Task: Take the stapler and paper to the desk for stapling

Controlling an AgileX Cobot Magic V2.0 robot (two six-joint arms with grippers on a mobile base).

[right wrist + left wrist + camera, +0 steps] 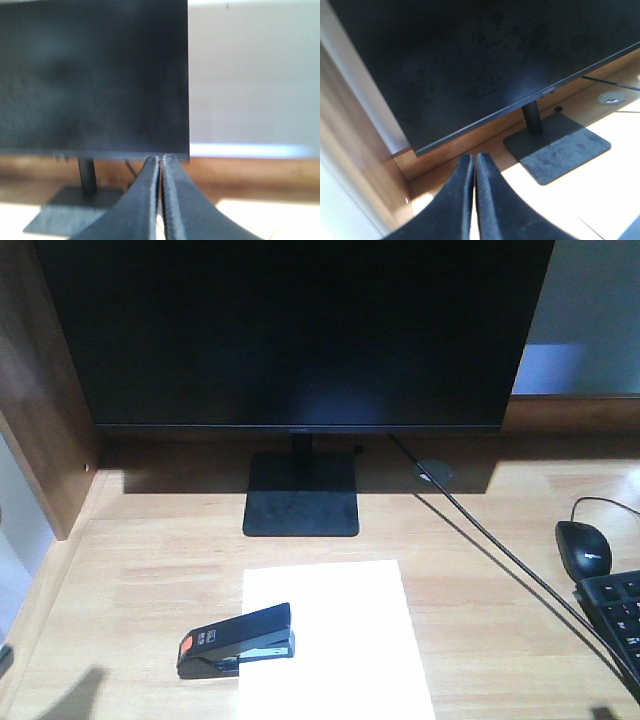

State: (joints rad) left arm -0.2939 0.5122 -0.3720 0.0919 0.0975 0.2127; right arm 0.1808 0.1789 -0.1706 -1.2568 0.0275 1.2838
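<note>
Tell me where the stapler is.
Front view: the stapler lies on the desk, lower left, its front end overlapping the paper's left edge, before the monitor stand.

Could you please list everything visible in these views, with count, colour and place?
stapler: one, black with an orange-red patch, front left of the desk, its right end over the paper's left edge
paper: white, count of sheets unclear, front centre of the desk
desk: one, light wood, under everything
monitor: one, black, screen dark, at the back on a flat stand
cable: one, black, running from behind the monitor to the front right
grommet: one, grey, right of the stand
mouse: one, black, right edge
keyboard: one, black, partly cut off, front right
left gripper: black, shut, holding nothing, up off the desk
right gripper: black, shut, holding nothing
</note>
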